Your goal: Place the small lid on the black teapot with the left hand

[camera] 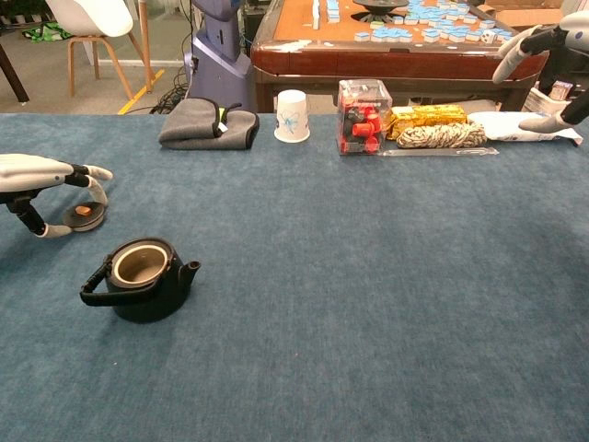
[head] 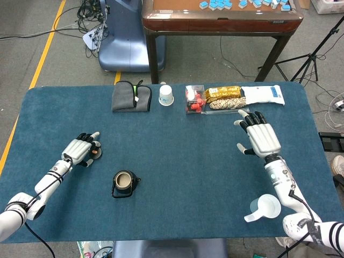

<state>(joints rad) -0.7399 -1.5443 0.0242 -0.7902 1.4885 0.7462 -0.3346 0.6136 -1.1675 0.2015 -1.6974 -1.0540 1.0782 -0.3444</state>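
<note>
The black teapot (head: 124, 183) (camera: 143, 276) stands open-topped on the blue table, its handle folded to the left. The small lid (head: 96, 153) (camera: 83, 216), dark with an orange knob, lies flat on the cloth up and left of the teapot. My left hand (head: 80, 150) (camera: 41, 180) hovers low over the lid. One finger curves down to its right edge and the thumb sits just left of it, so the lid lies between them without being lifted. My right hand (head: 260, 138) (camera: 543, 46) is raised at the right, fingers spread and holding nothing.
Along the far edge lie a folded grey cloth (head: 130, 96), a paper cup (head: 166, 95), a clear box of red items (head: 194, 99), a rope bundle (head: 227, 103) and a white packet (head: 263, 94). A clear measuring cup (head: 264, 207) sits near the right front.
</note>
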